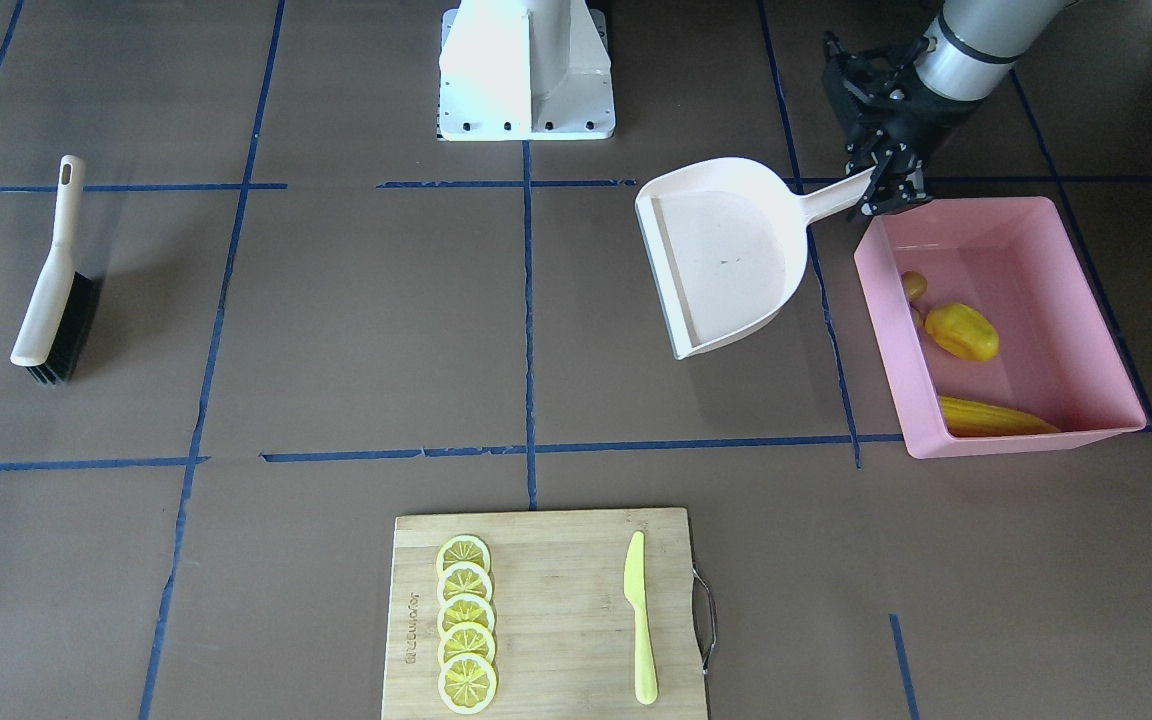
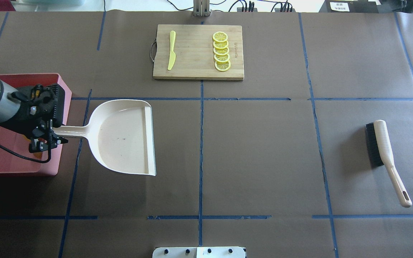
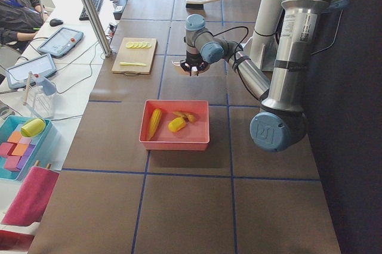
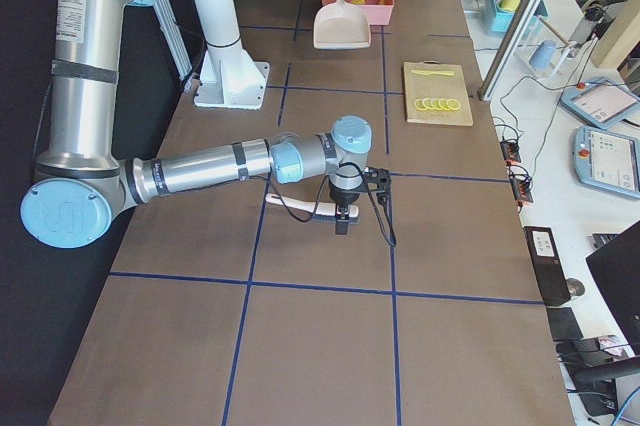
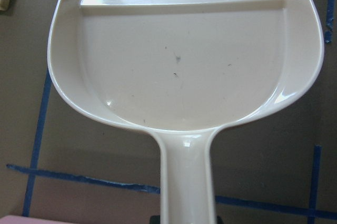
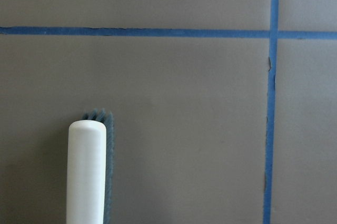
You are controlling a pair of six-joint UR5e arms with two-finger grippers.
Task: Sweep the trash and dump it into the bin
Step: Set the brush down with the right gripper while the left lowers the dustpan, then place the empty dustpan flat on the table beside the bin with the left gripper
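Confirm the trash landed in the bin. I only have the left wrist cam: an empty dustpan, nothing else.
Observer: Yes. The corn cob, potato lump and ginger root all lie inside the pink bin.
Operator: Where's the left gripper relative to the bin?
Observer: The left gripper is shut on the dustpan handle, by the bin's corner nearest the robot base.
Operator: Brush?
Observer: The brush lies flat on the table on the robot's right, with nothing gripping it in the overhead view.
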